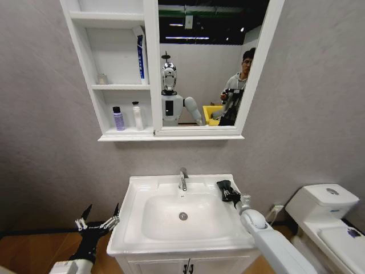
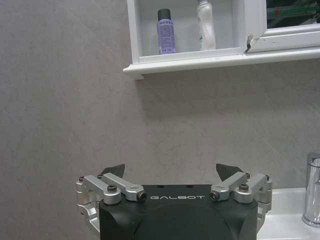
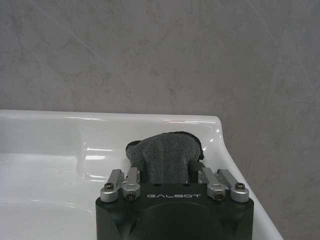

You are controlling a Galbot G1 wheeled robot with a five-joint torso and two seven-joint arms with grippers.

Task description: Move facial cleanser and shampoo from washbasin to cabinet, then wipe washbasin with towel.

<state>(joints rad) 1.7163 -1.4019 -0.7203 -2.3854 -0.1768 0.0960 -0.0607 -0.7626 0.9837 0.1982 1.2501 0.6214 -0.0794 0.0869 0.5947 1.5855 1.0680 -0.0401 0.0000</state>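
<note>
White cabinet (image 1: 149,68) fills the upper left and centre of your head view, with a purple bottle (image 1: 118,119) and a white bottle (image 1: 137,116) standing side by side, apart, on its lowest shelf, and a tall white-and-blue tube (image 1: 140,56) leaning on the shelf above. At the lower left of the frame your left gripper (image 1: 98,221) hangs beside the washbasin's left edge, low against the wall; its jaws are spread wide and hold nothing. In the left wrist view the same two bottles sit at the top of the frame, above the open fingers (image 2: 112,171). Centre frame you have the washbasin (image 1: 137,228), with the tap (image 1: 183,179) at its back edge and the drain in the bowl. Right of the tap, your right gripper (image 1: 228,190) rests on the basin's back right corner, jaws closed on the dark grey towel (image 3: 167,155), which lies on the white rim there. At the lower right stands a toilet (image 1: 328,220).
</note>
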